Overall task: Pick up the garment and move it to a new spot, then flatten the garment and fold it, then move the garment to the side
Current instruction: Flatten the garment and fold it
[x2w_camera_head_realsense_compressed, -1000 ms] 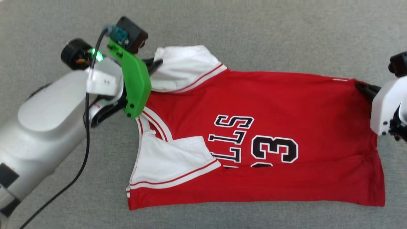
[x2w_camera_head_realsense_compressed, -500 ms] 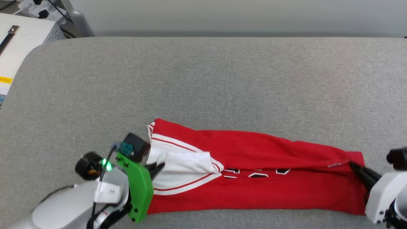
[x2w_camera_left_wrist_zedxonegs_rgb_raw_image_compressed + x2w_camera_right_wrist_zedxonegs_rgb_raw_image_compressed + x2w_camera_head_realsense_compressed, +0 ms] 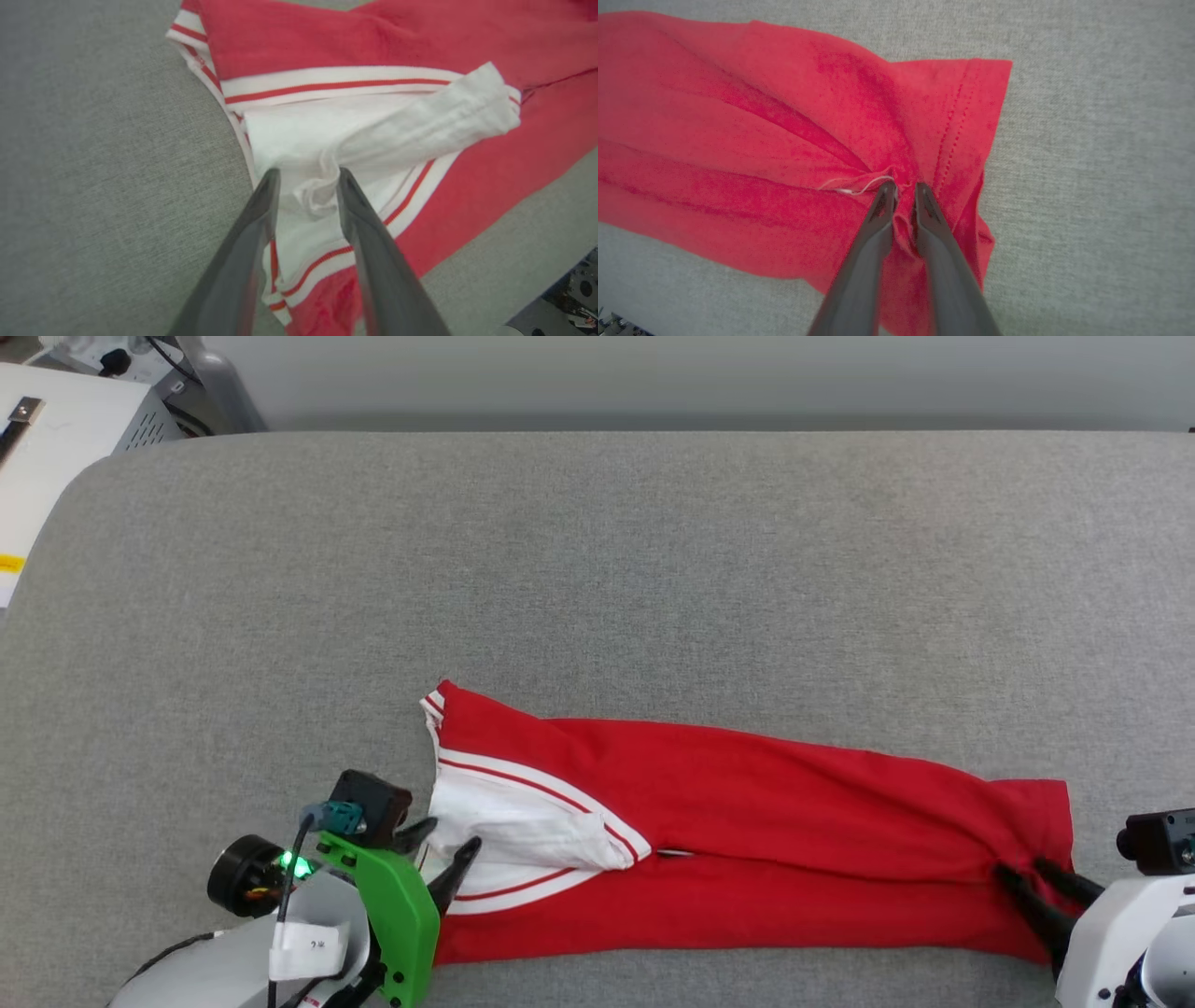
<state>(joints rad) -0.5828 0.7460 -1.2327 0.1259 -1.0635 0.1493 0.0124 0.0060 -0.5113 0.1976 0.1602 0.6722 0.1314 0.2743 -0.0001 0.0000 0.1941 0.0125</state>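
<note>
With the shirt (image 3: 747,831) folded lengthwise near the front edge of the counter (image 3: 597,569) and the left claw (image 3: 453,833) and right claw (image 3: 1019,868) both parted around puckered cloth, lift each straight up without dragging the fold.

The whole garment (image 3: 747,821) is seen from above by the head view; its opposite ends are seen closely from the wrists.

Red garment (image 3: 761,140) on grey surface (image 3: 1087,163), right gripper (image 3: 905,192) slightly parted around its bunched hem
</note>
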